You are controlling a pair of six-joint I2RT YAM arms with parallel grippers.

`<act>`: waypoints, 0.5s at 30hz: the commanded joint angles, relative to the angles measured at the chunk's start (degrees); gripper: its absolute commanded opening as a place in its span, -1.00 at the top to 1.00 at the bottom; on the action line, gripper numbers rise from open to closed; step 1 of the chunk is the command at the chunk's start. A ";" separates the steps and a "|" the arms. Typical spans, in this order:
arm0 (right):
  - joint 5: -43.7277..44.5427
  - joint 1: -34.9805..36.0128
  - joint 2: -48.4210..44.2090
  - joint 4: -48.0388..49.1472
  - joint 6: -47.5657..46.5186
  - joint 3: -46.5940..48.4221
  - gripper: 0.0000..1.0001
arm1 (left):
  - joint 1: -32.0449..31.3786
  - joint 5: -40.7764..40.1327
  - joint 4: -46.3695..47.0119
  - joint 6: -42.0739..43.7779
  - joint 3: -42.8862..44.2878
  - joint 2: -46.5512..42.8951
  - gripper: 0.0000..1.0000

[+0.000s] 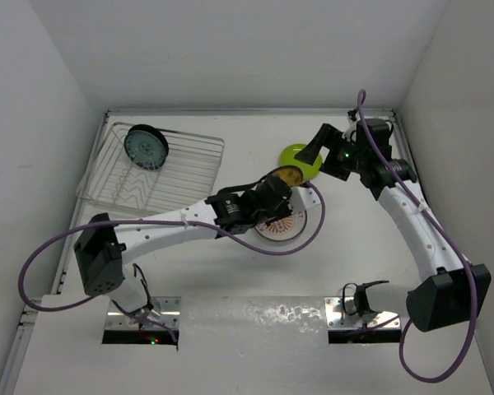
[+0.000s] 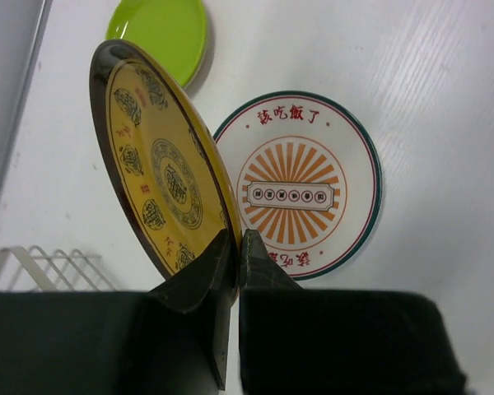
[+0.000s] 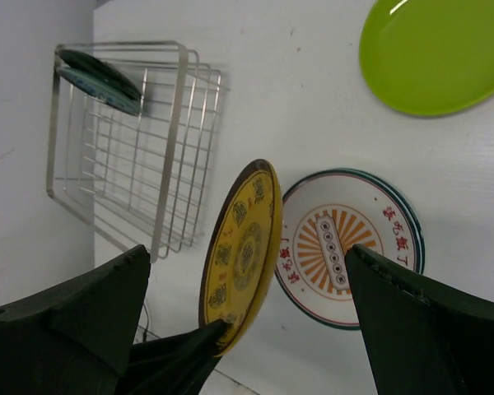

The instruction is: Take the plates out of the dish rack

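Over the white bench (image 1: 354, 247), the left fingers (image 2: 249, 251) are pinched tight on the bottom edge of the yellow-brown plate (image 2: 160, 173). They hold this plate up on its edge, and its round patterns face to one side. The plate has a dark rim.

Flat on the bench, just beside it, lies the white plate with the orange centre (image 2: 313, 189). That one has red writing and a thin dark green rim. The lime green plate (image 3: 436, 53) lies flat too, a little farther back. It is near the white plate but does not touch it.

The right fingers (image 1: 317, 152) are spread wide apart and hold nothing. From the top camera they hang over the right side of the green plate.

The dish rack (image 1: 181, 164) sits at the back left of the bench, well apart from the three plates. Two dark plates stand on their edges in the far left corner of the rack, leaning among the wires. One has a black rim and a blue-green face with small marks on it.
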 commanded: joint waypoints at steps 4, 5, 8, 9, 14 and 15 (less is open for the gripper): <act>-3.22 0.13 1.51 -2.65 -4.02 -1.83 -0.92 | -4.08 -5.06 4.36 13.24 4.86 3.11 1.00; -3.39 0.22 1.42 -2.56 -4.19 -2.97 -0.89 | -4.52 -5.86 4.36 13.51 5.56 3.56 1.00; -4.45 0.05 0.64 -0.63 -3.85 -5.61 -0.67 | -5.41 -8.49 4.89 14.56 5.65 4.79 1.00; -5.06 0.05 0.55 0.94 -3.58 -6.23 -0.56 | -5.58 -9.72 5.33 14.91 5.57 5.05 1.00; -7.36 0.13 0.28 6.13 0.02 -9.40 0.89 | -6.02 -11.84 6.38 15.09 5.13 6.11 0.69; -6.39 -0.04 0.11 6.49 0.72 -9.66 1.00 | -5.94 -12.62 6.91 14.83 4.86 6.11 0.19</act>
